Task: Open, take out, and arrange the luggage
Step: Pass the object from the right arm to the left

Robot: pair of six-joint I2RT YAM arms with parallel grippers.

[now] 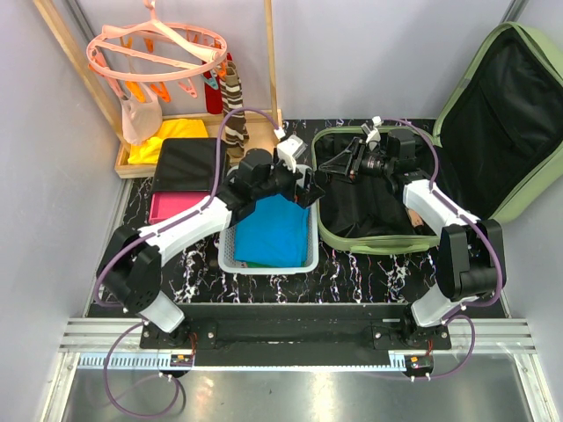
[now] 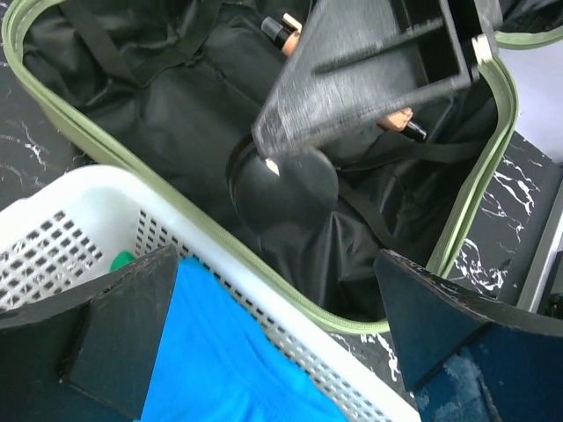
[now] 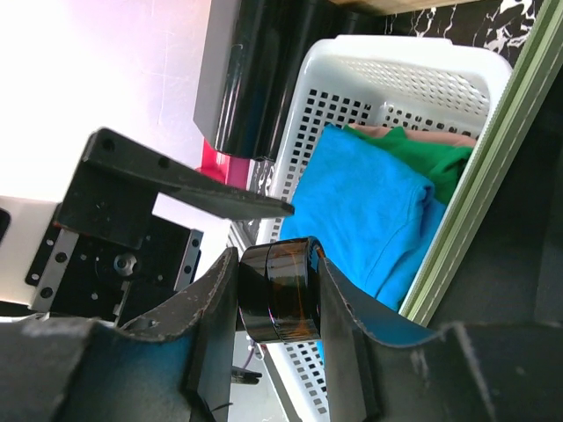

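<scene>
Nearest me on the marbled counter (image 1: 352, 272) sits the white basket (image 1: 264, 267) with a blue cloth (image 1: 273, 230) folded in it. Above its far corner the left end effector (image 2: 277, 262) hangs empty, jaws spread as wide as they go. Just beyond and facing it, the right end effector (image 3: 274, 259) is clamped on a small dark jar (image 3: 277, 303) by the left edge of the luggage (image 1: 378, 246). The luggage lies open on the counter's right side, its lid (image 1: 501, 114) leaning on the wall to the right. This looks to me like a hand-over. Done well, the jar comes level and square between the open jaws, the left closes firmly before the right lets go, and both stay clear of the green rim. Farther in, small tubes (image 2: 283, 33) lie on the black lining.
</scene>
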